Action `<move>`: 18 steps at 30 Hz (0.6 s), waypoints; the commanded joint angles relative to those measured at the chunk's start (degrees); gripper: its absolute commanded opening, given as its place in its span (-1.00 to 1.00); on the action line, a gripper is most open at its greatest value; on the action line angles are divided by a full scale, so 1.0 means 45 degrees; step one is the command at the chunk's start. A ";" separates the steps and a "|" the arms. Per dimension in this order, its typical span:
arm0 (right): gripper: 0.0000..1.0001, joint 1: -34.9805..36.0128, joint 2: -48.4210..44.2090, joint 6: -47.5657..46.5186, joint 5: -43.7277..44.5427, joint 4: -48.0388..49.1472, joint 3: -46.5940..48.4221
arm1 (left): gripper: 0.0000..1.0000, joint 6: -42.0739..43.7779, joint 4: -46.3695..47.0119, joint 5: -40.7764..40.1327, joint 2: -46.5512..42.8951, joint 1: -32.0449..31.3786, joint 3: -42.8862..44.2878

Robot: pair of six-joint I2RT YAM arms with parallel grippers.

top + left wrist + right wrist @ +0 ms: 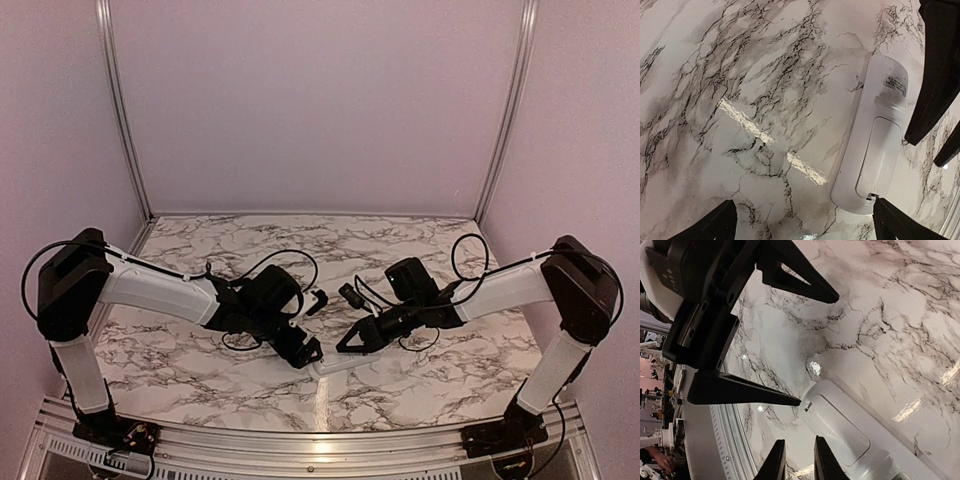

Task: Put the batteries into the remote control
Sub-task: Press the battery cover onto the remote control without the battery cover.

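Note:
The remote control lies on the marble table with its back up and its battery cover closed; it also shows as the white remote control and, between the two grippers, the remote control. My left gripper is wide open over the remote's cover end, and its right fingertip sits at the cover's latch notch. My right gripper hovers by the same end with its jaws only a narrow gap apart and nothing between them. No batteries show in any view.
The table's metal front rail runs in front of both grippers. Marble tabletop stretches beyond the arms to the pale back wall. The right gripper's dark fingers hang at the right edge of the left wrist view.

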 commanded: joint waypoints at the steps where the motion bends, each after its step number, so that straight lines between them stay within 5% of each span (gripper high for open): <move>1: -0.63 0.0110 0.0092 -0.0037 0.0181 -0.0082 0.0415 | 0.97 0.0169 0.0063 0.0225 0.0398 -0.0030 0.0351; 18: -0.66 0.0109 0.0158 -0.0155 0.0089 -0.0215 0.0506 | 0.95 0.0285 0.0022 0.0268 0.0873 -0.0098 0.0512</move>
